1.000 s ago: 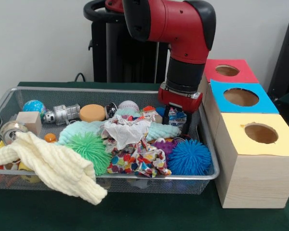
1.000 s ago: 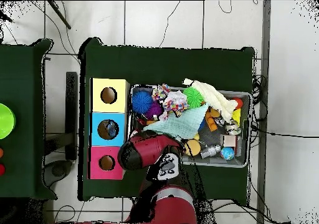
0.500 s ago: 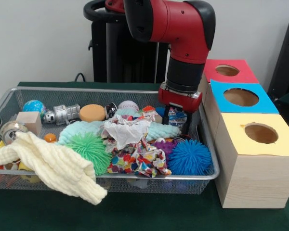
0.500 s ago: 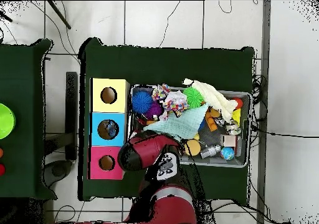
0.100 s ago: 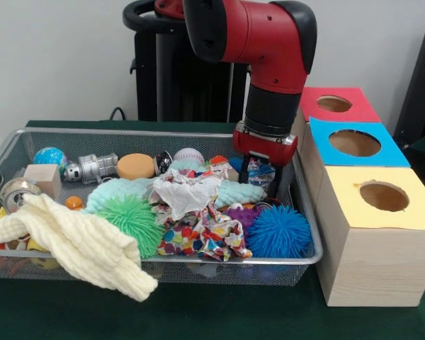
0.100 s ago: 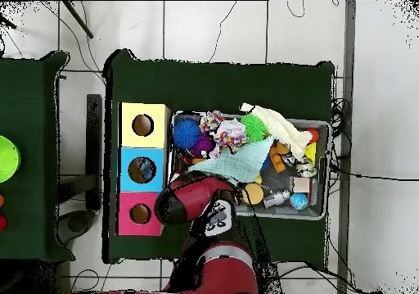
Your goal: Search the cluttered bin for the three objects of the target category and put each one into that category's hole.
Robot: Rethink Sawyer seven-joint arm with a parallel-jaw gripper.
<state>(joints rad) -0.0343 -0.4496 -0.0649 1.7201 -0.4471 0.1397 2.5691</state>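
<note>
Gripper closing on crinkled blue packet at mesh bin's box-side end: grasp step; next, lift clear toward a hole.

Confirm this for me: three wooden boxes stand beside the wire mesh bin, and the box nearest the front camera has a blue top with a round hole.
Not quite. In the front view, the nearest of the three wooden boxes beside the wire mesh bin has a yellow top with a round hole. The blue-topped box is the middle one, and the red-topped box is farthest back.
</note>
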